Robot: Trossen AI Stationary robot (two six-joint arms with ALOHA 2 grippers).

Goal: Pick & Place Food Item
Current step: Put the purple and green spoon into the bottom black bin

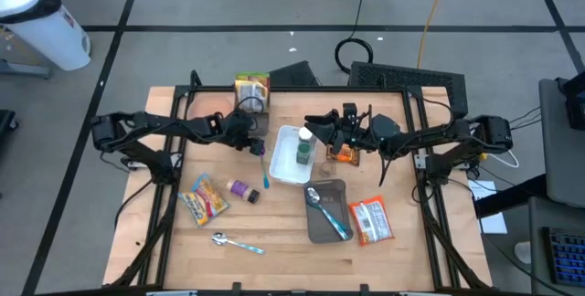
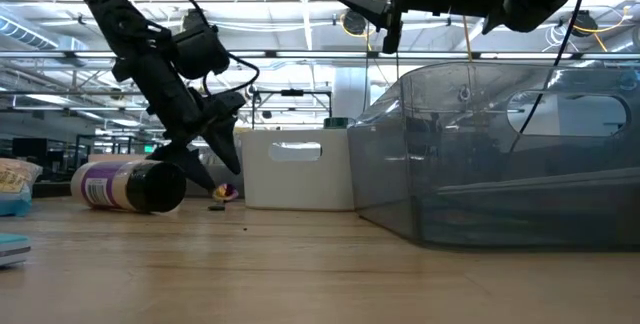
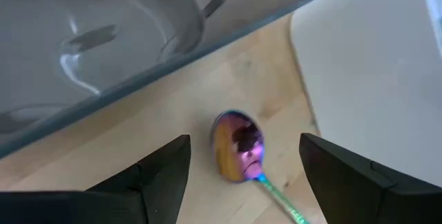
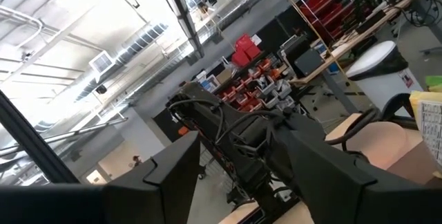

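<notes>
My left gripper [image 1: 257,146] is open and points down just above the table, left of the white tray [image 1: 285,174]. Its fingertips [image 3: 242,162] stand on either side of the shiny bowl of a blue-handled spoon [image 3: 238,146] without touching it; the spoon lies flat on the wood [image 1: 266,174]. A green-capped bottle [image 1: 303,153] and a white-capped bottle stand in the white tray. My right gripper [image 1: 322,130] is open and empty, raised high over the tray's far right side [image 2: 382,14].
A grey clear tray [image 1: 325,223] holds another spoon [image 1: 327,212]. Snack packets lie at the near left [image 1: 203,201] and near right [image 1: 371,221]. A purple bottle [image 1: 242,189] lies on its side, a spoon [image 1: 236,241] is near the front edge, and a box [image 1: 251,90] is at the far edge.
</notes>
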